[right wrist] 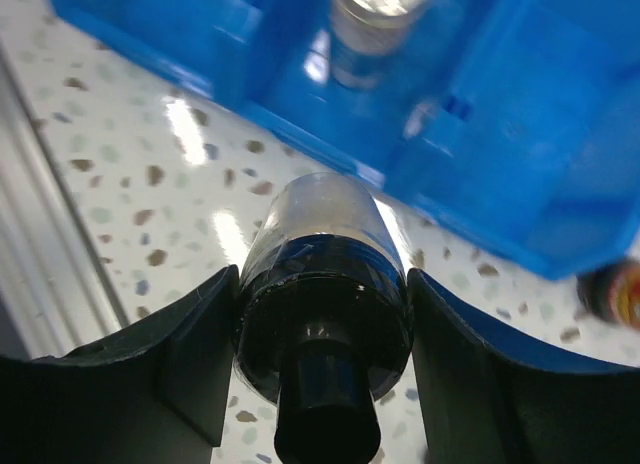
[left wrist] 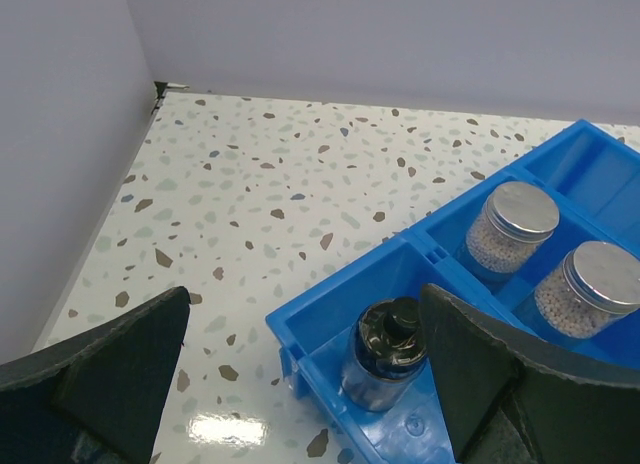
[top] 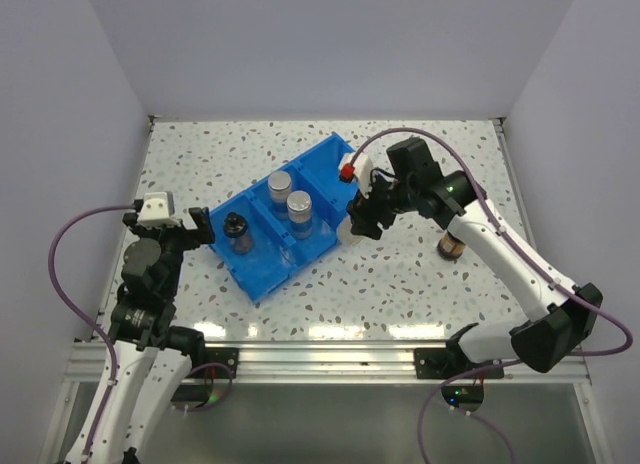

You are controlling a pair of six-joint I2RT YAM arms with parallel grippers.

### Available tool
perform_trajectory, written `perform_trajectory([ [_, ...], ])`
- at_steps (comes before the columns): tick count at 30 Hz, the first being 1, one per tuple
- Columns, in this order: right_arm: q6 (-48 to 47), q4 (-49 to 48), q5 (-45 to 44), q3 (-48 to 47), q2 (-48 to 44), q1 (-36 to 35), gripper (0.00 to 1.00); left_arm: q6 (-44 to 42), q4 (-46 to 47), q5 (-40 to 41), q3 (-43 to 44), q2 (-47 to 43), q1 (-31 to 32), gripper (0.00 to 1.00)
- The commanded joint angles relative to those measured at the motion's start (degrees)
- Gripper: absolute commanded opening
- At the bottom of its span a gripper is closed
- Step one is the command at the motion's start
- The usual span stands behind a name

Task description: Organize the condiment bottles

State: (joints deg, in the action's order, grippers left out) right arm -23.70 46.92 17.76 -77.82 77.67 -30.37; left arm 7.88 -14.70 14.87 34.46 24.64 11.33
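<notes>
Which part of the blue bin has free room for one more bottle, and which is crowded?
The far compartment looks bare. The near compartment has room beside its single black-capped bottle. The middle compartment, with two silver-capped bottles, is crowded.

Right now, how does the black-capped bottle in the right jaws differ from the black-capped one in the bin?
The held bottle is clamped by the right gripper, jaws shut on it, outside the blue bin beside its wall; the binned bottle stands free in an end compartment. The held bottle's body looks pale; the binned bottle's looks dark. Both have black caps.
</notes>
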Motion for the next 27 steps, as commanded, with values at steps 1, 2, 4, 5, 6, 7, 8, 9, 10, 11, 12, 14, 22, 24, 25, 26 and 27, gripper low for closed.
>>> perform_trajectory([
  [1, -4.59, 6.25, 12.72, -6.54, 0.81, -3.11, 0.00, -0.23, 1.87, 1.91, -0.44, -1.79, 0.18, 1.00],
  [2, -5.55, 6.52, 13.61, -8.99, 1.77, -5.38, 0.00, -0.23, 1.87, 2.44, -0.62, -2.14, 0.18, 1.00],
  [4, -6.35, 6.70, 14.41, -11.46, 4.93, -8.20, 0.00, -0.06, 1.95, 3.23, -0.79, -3.11, 0.18, 1.00],
  [5, -6.53, 6.52, 14.50, -14.26, 6.25, -11.43, 0.00, 0.03, 2.04, 4.19, -0.80, -3.37, 0.18, 1.00],
  [6, -6.88, 6.52, 14.58, -15.77, 7.57, -12.94, 0.00, 0.20, 1.96, 4.89, -0.88, -3.81, 0.18, 1.00],
  [7, -6.88, 6.43, 14.67, -18.57, 10.63, -16.18, 0.00, 0.29, 1.78, 5.60, -0.88, -4.07, 0.18, 1.00],
  [8, -6.80, 6.17, 14.41, -19.90, 12.05, -17.69, 0.00, 0.56, 1.69, 7.08, -0.88, -4.34, 0.18, 1.00],
  [9, -6.45, 5.04, 14.15, -21.04, 13.63, -19.10, 0.00, 0.65, 1.52, 7.88, -0.88, -4.86, 0.18, 1.00],
  [10, -6.09, 4.33, 13.54, -22.10, 14.95, -20.42, 0.00, 0.82, 1.52, 8.59, -0.88, -5.13, 0.18, 1.00],
  [11, -5.05, 3.45, 11.88, -24.02, 17.67, -22.43, 0.00, 1.00, 1.43, 9.81, -0.97, -5.48, 0.18, 1.00],
  [12, -4.60, 1.88, 11.34, -25.00, 19.00, -23.32, 0.00, 1.17, 1.43, 10.43, -0.97, -6.01, 0.18, 1.00],
  [14, -3.37, 0.11, 8.80, -27.29, 23.03, -25.00, 0.00, 1.35, 1.25, 11.92, -0.97, -6.62, 0.18, 1.00],
  [22, -0.29, -6.13, 0.44, -32.74, 34.56, -27.72, 0.00, 1.70, 1.34, 14.31, -1.32, -9.00, 0.18, 1.00],
  [24, 0.50, -7.18, -1.32, -33.45, 37.01, -28.08, 0.00, 1.70, 1.43, 14.39, -1.32, -9.26, 0.18, 1.00],
  [25, 0.59, -7.80, -2.89, -33.88, 37.99, -28.08, 0.00, 1.79, 1.34, 14.31, -1.32, -9.26, 0.18, 1.00],
  [26, 0.68, -8.15, -3.69, -33.97, 38.69, -28.08, 0.00, 1.70, 1.43, 14.31, -1.24, -9.44, 0.18, 1.00],
  [27, 0.50, -8.42, -4.48, -33.98, 39.39, -28.08, 0.01, 1.70, 1.43, 14.22, -1.32, -9.61, 0.18, 1.00],
])
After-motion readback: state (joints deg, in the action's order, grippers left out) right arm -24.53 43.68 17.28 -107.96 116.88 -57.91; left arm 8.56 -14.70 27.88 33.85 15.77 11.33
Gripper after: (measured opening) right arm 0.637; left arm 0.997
